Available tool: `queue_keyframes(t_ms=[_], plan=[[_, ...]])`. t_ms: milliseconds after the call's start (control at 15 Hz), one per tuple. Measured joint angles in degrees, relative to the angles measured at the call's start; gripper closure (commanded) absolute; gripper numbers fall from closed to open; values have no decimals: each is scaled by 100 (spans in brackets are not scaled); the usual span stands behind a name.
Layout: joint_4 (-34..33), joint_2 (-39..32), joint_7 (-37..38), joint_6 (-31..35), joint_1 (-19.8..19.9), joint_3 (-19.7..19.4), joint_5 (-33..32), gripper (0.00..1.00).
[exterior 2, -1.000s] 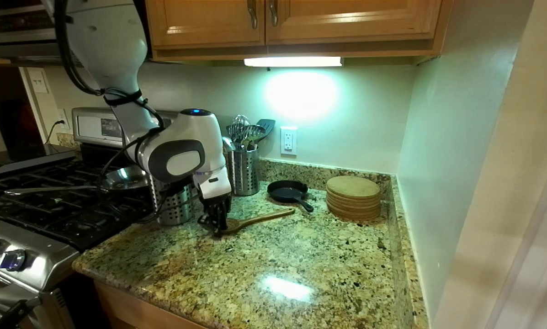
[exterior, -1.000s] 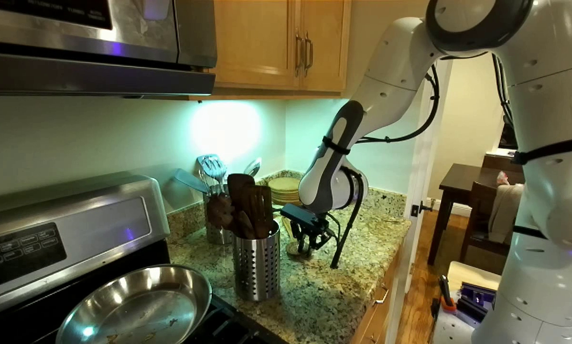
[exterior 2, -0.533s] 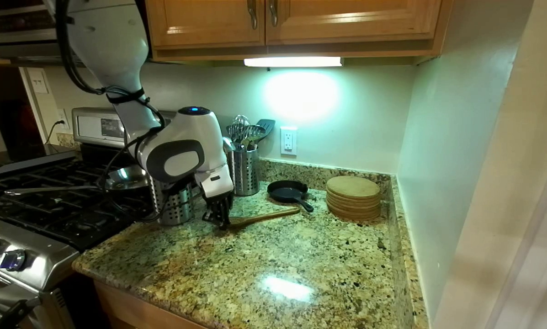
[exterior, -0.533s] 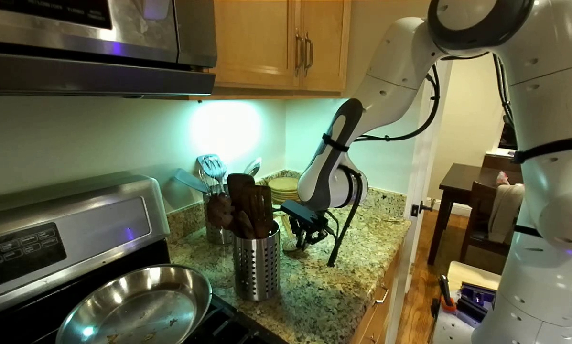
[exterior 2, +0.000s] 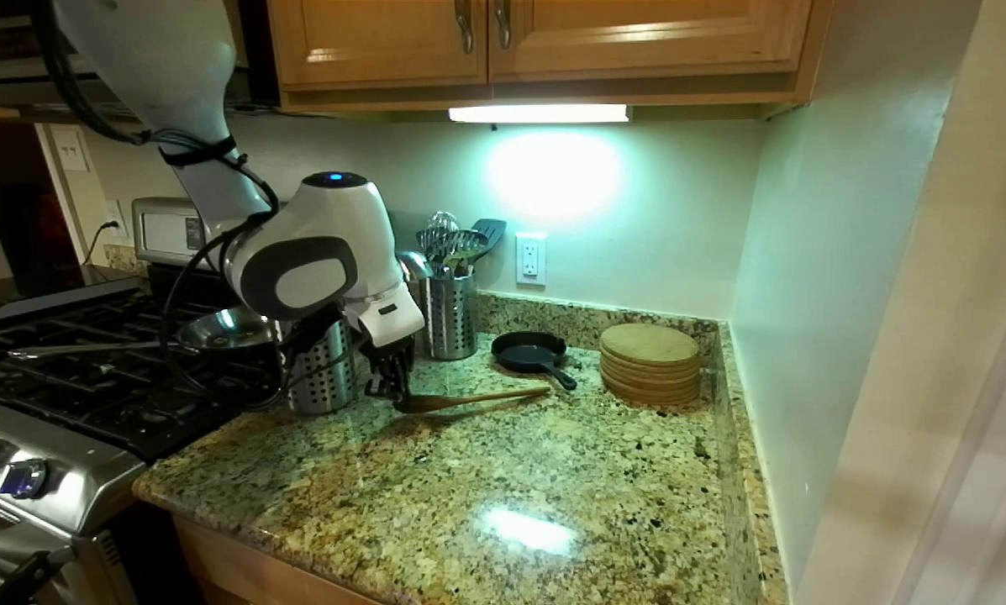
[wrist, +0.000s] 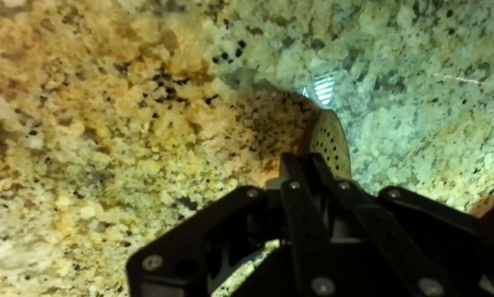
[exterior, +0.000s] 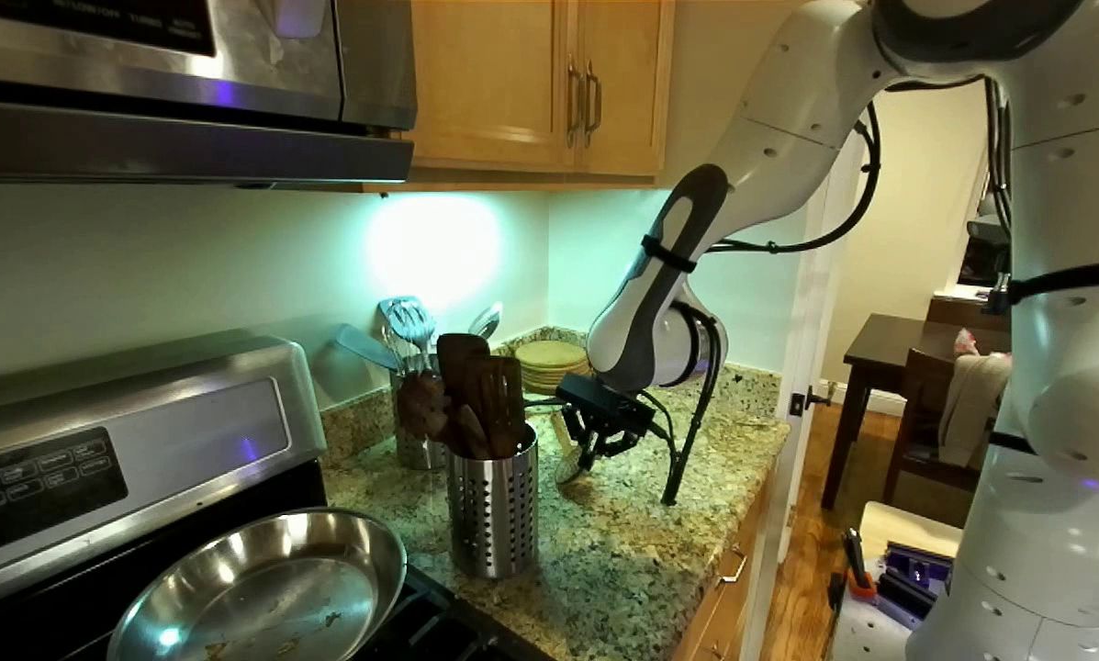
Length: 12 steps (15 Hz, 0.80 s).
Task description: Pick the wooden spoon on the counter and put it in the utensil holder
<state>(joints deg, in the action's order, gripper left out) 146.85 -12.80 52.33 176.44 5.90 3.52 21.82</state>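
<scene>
The wooden spoon has a long straight handle [exterior 2: 490, 397] and an oval bowl with small holes [wrist: 331, 144]. My gripper [wrist: 302, 159] is shut on the rim of the bowl, which stands tilted on edge. In the exterior views the gripper [exterior: 588, 450] [exterior 2: 395, 399] is low over the granite counter [exterior: 604, 560], at the bowl end. The handle points away from it; I cannot tell whether its far end touches the counter. The utensil holder [exterior: 494, 514], a perforated metal cylinder with dark wooden utensils, stands beside the gripper; the arm partly hides it in an exterior view [exterior 2: 322, 382].
A second metal cylinder [exterior 2: 450, 319] holds metal and grey utensils near the wall. A small black skillet [exterior 2: 528, 351] and a stack of round boards [exterior 2: 650, 365] stand at the back. A steel frying pan [exterior: 274, 588] sits on the stove. Cabinets [exterior: 531, 87] hang above.
The gripper has risen a little. The spoon's bowl, flat on the counter before, is now tipped on edge in the jaws, and the handle has shifted with it.
</scene>
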Motion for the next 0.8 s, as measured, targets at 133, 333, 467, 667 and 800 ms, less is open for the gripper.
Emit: queue_keyframes(t_ms=[133,333,467,667,800], plan=[[201,253,-199,-6,-30,-31,-5,92],[477,645,-497,-13,-153,-156,-16,92],[648,881,-538,-13,-158,-172,-212,92],[881,1189,-539,-22,-153,-175,-643,92],[1014,1361,-538,-39,-136,-175,-911,92]])
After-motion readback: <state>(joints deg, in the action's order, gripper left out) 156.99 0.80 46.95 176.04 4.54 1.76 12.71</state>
